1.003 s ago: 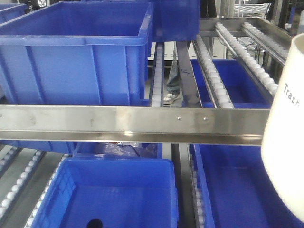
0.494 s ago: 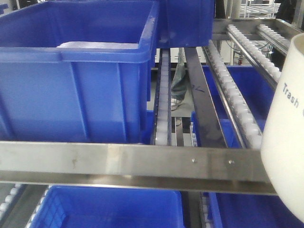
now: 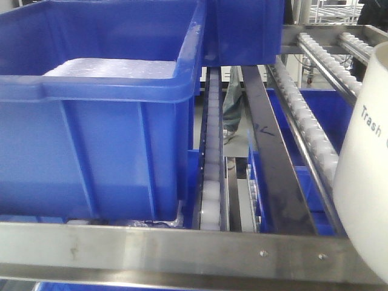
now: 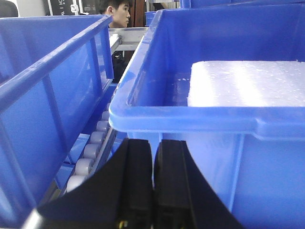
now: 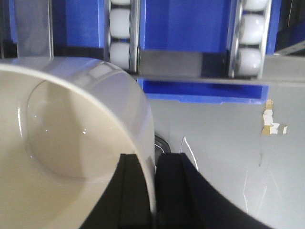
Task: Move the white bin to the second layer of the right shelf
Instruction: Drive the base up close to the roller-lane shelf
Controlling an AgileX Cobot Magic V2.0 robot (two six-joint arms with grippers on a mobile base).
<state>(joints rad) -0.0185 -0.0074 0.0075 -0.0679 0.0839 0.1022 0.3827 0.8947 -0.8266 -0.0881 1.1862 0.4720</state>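
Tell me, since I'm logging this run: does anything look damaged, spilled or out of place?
Nothing spilled or broken. Small oddities only: a torn scrap of tape on the grey floor, and a scribble on the dark rail. The right fingers pinch the white bin by its wall.

Glossy cream white bin [image 3: 364,176], dark "Trash" lettering on the visible side, upright, cut off at the right edge, rim pinched by right gripper [image 5: 152,164]. Right shelf second layer [image 3: 306,124]: white roller rows between grey rails; bin not on them.
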